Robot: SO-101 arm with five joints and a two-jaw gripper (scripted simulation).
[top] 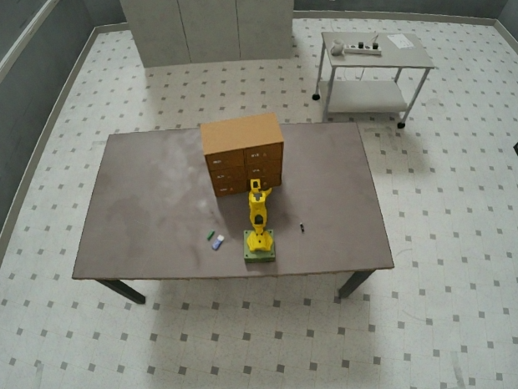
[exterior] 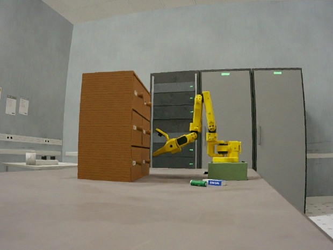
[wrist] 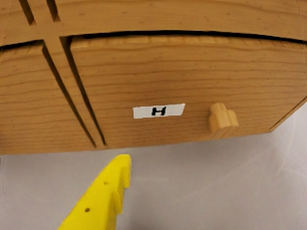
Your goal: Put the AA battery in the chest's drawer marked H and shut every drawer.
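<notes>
The brown chest (top: pixel 238 135) (exterior: pixel 106 126) stands upright with all visible drawers shut. The drawer marked H (wrist: pixel 115 64) is bottom right; its label and wooden knob (wrist: pixel 222 119) show in the wrist view. My gripper (top: pixel 264 189) (exterior: pixel 155 153) is open and empty, in front of the chest's lower drawers. One yellow finger (wrist: pixel 107 193) shows in the wrist view, below and left of the H label; the other is out of that view. A green cylinder (top: pixel 210 234) (exterior: pixel 198 183), which looks like the battery, lies on its side on the table, left of the arm's base.
A blue and white eraser (top: pixel 217 242) (exterior: pixel 216 182) lies beside the green cylinder. A small dark object (top: pixel 302 227) lies right of the green base block (top: pixel 259 258) (exterior: pixel 227 171); its kind is unclear. The table (top: pixel 146 234) (exterior: pixel 134 209) has its near edge just behind the base.
</notes>
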